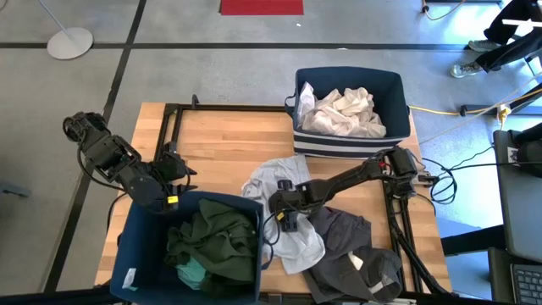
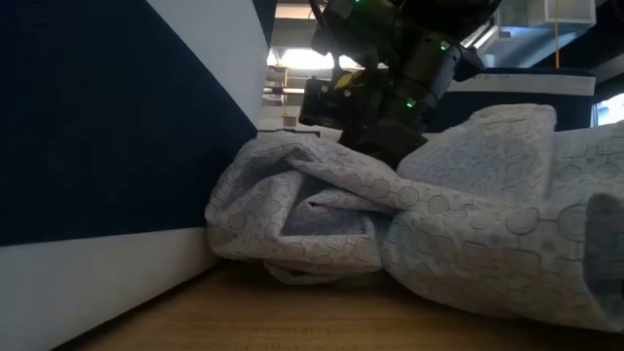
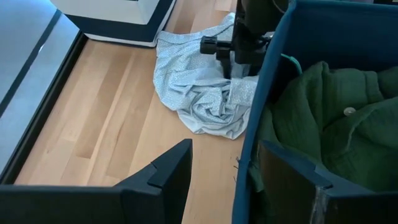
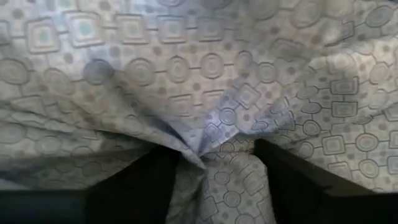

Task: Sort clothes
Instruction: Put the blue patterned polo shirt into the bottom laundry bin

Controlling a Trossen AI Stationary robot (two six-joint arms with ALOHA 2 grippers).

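The near bin [image 1: 135, 246], at the table's front edge, already holds dark green clothes [image 1: 212, 241] with a bit of teal among them; beside it a dark grey garment [image 1: 351, 254] lies loose on the table [image 1: 220, 144], unsorted; just behind that the right gripper [image 1: 286, 206] is pressed down into the pale patterned shirt [image 1: 284, 182], its fingers [image 4: 134, 180] pinching a ridge of the cloth between them, not yet lifted; the left gripper [image 1: 169, 169] waits spread and empty by the near bin's back corner; farthest off, the striped bin [image 1: 351, 144] holds white clothes [image 1: 343, 110]; I judge the sorting past halfway, two garments left.
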